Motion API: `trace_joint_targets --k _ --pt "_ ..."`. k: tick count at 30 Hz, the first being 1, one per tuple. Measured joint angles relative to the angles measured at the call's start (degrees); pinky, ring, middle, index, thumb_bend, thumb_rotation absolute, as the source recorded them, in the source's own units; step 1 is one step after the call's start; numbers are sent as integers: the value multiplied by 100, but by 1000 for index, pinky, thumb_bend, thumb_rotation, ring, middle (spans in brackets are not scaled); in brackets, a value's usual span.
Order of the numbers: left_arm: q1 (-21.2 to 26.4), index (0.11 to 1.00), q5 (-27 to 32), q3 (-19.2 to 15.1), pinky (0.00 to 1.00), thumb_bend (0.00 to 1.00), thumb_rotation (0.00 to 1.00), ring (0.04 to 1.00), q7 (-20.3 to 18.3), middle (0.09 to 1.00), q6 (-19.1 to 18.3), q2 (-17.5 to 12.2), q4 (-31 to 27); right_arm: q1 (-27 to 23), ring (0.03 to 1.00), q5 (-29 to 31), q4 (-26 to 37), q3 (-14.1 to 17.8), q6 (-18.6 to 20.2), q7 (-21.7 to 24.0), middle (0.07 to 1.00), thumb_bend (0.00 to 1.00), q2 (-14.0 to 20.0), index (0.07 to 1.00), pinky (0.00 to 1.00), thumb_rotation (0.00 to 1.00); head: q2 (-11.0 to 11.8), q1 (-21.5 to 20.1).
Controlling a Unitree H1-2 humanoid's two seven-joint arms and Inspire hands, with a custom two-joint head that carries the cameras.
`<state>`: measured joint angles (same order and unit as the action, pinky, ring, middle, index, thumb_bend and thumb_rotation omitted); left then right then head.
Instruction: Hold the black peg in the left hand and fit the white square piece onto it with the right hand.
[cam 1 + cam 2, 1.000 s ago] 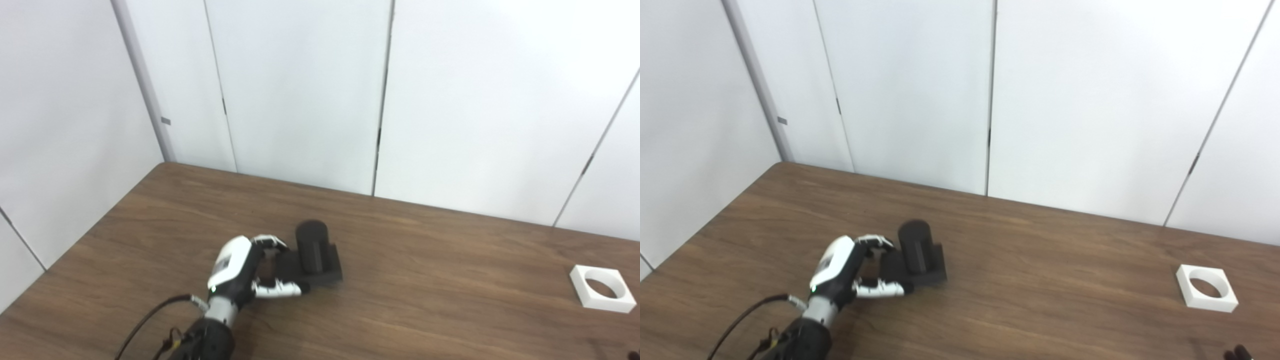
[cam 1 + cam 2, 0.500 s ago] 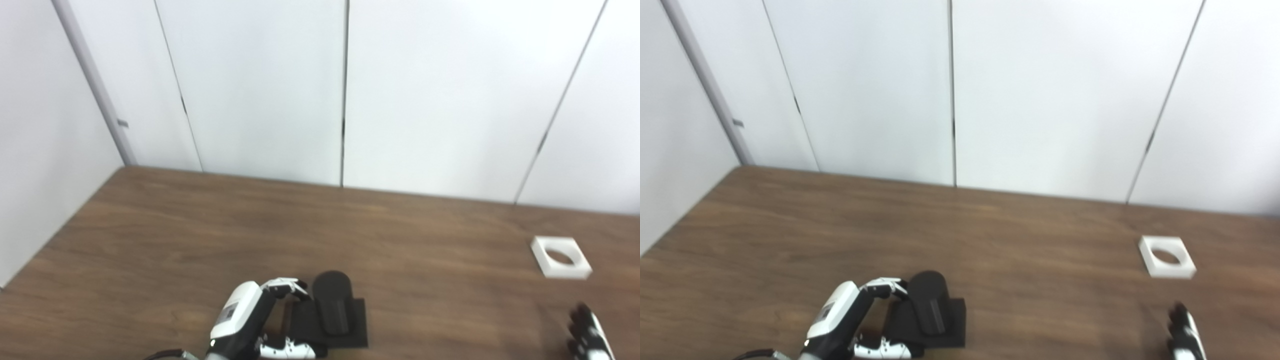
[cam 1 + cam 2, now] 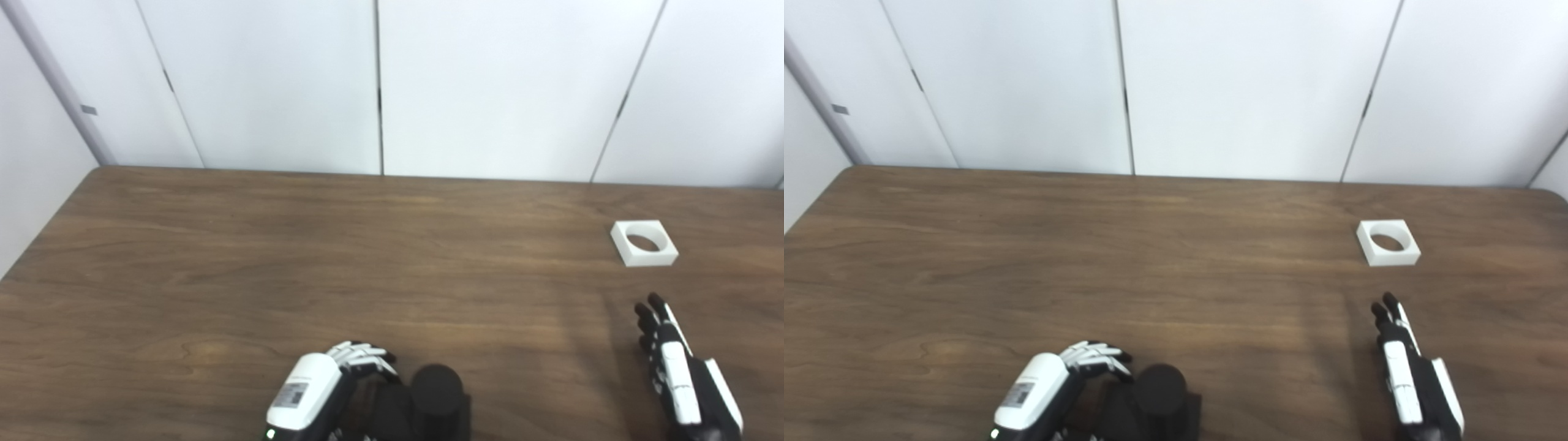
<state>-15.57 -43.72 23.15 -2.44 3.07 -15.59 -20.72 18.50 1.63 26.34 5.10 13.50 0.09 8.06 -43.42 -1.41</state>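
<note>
Black peg [image 3: 436, 392] sits at the near table edge, left hand [image 3: 318, 395] curled against its base, though a firm grip can't be confirmed. If that hold is loose, the peg could tip during fitting. Right hand [image 3: 677, 367] is flat-fingered and empty, short of the white square piece [image 3: 644, 243], far right.

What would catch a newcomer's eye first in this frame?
Probably the white square piece with its round hole, lying alone on the brown table at far right. Next, the left hand wrapped around the black peg at the bottom edge, and the right hand, empty, pointing toward the piece.
</note>
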Motion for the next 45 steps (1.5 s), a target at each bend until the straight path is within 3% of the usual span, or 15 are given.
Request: trace_joint_targets --k 6,16,24,28,31,33,34,39,45 --pt "5 484 -114 11 949 520 45 842 -67 776 8 11 2 -7 987 -18 130 -14 221 -1 959 577 -13 980 1000 1000 -114 -88" --pt "58 485 -227 -3 936 520 46 843 -257 769 -20 -43 2 -20 986 -37 275 -31 421 -1 950 583 -19 976 1000 1000 -299 -351" --pt "70 484 -213 -70 933 520 45 841 -342 765 2 -49 -3 -74 968 -142 297 -124 459 -36 938 550 -22 952 1000 999 -466 -817" --pt "95 484 -164 -101 911 520 45 835 -378 763 63 -83 6 -207 952 -459 384 -156 690 -59 919 544 18 916 989 789 -483 -879" --pt "144 484 -135 -125 895 520 45 828 -384 759 174 -120 47 -422 936 -929 514 -194 921 -30 921 601 134 902 930 527 -483 -966" --pt "180 484 -131 -134 894 520 45 828 -396 759 198 -133 66 -613 912 -1170 530 -217 1059 103 915 642 414 895 874 406 -475 -1071" --pt "195 484 -130 -138 894 520 45 828 -408 758 207 -136 72 -717 924 -1297 530 -216 1107 183 921 679 635 892 899 349 -466 -1133" --pt "193 484 -107 -174 890 520 45 823 -412 752 259 -155 91 -1124 953 -1941 531 -222 1330 573 930 771 1391 864 959 259 -396 -1362" --pt "212 484 -106 -205 869 520 45 817 -380 746 419 -177 173 -1717 963 -2649 300 -165 1365 1196 952 827 1585 870 909 222 -27 -1661"
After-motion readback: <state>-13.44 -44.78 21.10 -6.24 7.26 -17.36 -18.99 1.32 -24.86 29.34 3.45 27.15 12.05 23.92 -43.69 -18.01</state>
